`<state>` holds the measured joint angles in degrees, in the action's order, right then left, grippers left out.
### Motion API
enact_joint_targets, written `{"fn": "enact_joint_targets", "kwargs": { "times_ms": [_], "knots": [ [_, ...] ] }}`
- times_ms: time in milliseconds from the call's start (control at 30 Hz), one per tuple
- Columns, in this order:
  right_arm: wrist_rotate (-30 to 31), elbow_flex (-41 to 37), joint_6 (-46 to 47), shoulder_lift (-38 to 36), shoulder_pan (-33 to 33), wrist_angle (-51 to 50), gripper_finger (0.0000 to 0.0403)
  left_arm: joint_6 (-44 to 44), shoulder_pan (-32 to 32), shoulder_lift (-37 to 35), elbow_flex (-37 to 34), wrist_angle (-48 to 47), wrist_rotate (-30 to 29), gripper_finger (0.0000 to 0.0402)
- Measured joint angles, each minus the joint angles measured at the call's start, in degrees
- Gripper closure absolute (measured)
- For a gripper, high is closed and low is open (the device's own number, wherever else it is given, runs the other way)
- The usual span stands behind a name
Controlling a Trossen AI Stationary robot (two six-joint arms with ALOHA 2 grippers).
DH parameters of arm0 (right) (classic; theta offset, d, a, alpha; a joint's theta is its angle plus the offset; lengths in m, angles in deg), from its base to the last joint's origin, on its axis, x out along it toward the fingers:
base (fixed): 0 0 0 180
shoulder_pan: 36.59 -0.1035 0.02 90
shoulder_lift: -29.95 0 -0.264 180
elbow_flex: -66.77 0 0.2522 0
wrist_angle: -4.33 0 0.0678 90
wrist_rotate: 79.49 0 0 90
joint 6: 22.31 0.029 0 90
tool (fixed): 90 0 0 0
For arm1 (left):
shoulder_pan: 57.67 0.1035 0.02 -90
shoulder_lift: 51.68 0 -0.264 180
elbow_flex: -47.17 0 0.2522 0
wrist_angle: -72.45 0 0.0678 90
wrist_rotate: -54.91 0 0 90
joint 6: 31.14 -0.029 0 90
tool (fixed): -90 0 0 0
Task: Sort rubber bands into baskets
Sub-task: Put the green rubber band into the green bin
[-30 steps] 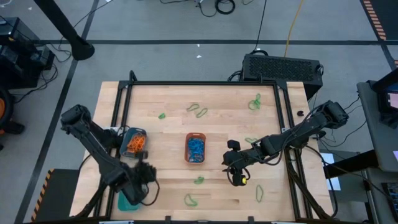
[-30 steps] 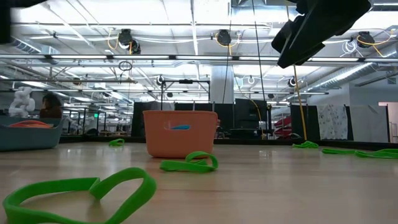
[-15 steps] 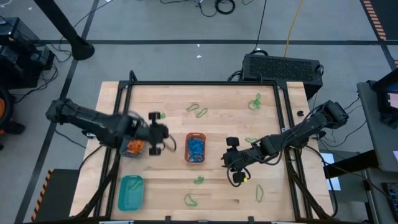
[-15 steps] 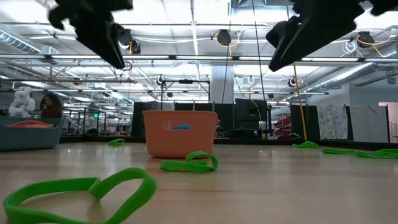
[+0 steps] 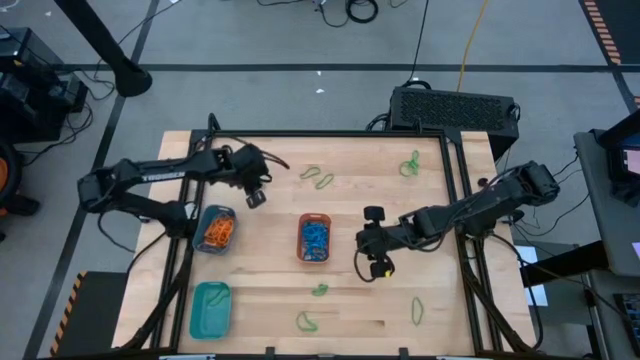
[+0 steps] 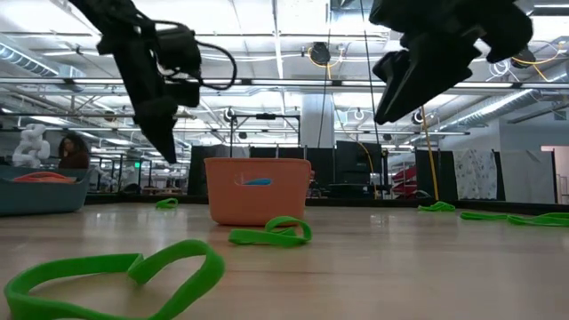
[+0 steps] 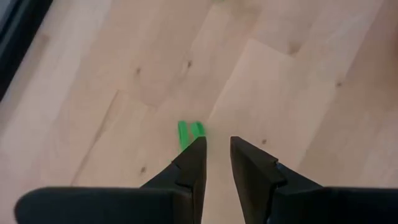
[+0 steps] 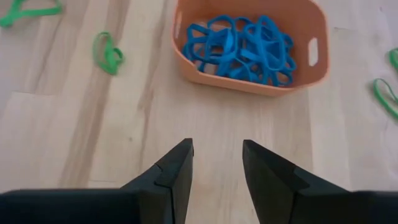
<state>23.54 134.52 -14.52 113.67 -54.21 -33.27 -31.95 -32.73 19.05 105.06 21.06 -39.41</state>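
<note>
A small green rubber band lies flat on the table near its far left part, just ahead of the left claw, which hangs above it with its fingers a narrow gap apart and nothing between them. More green bands lie scattered: a pair at the far middle, one at the far right, and three along the near side.

The orange basket at mid-table holds blue bands; the blue-grey basket to its left holds orange ones; the teal basket sits at the near left corner, apparently for greens.

The step in hand looks like picking up that far-left green band. To do it well, the left claw should centre over the loop, come straight down so one fingertip lands inside it or both straddle a strand, then close gently.

The right claw hovers just right of the orange basket, fingers moderately apart and empty.
</note>
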Motion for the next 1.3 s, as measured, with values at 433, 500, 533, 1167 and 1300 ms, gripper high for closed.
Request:
{"fn": "enact_joint_targets", "kwargs": {
  "times_ms": [433,500,533,1167,1300],
  "knots": [
    [-2.7,0.0,-3.1,0.0,5.7,-0.8,0.0271,-7.0,4.7,13.3,1.2,26.2,14.0,0.0323],
    [-2.7,0.0,-3.2,0.0,6.4,-0.8,0.0271,-7.0,5.0,17.4,3.3,26.9,14.9,0.0323],
    [-2.7,0.0,-3.2,0.0,6.7,-0.8,0.0271,-7.0,5.1,19.5,4.6,26.9,14.9,0.0323],
    [-5.9,0.0,-4.0,0.0,7.7,-1.3,0.0271,-9.6,6.4,36.9,15.4,26.8,14.8,0.0323],
    [-5.9,0.0,-4.0,0.0,7.7,-1.4,0.0271,-10.1,6.5,38.0,16.2,26.6,14.8,0.0323]
  ]
}}
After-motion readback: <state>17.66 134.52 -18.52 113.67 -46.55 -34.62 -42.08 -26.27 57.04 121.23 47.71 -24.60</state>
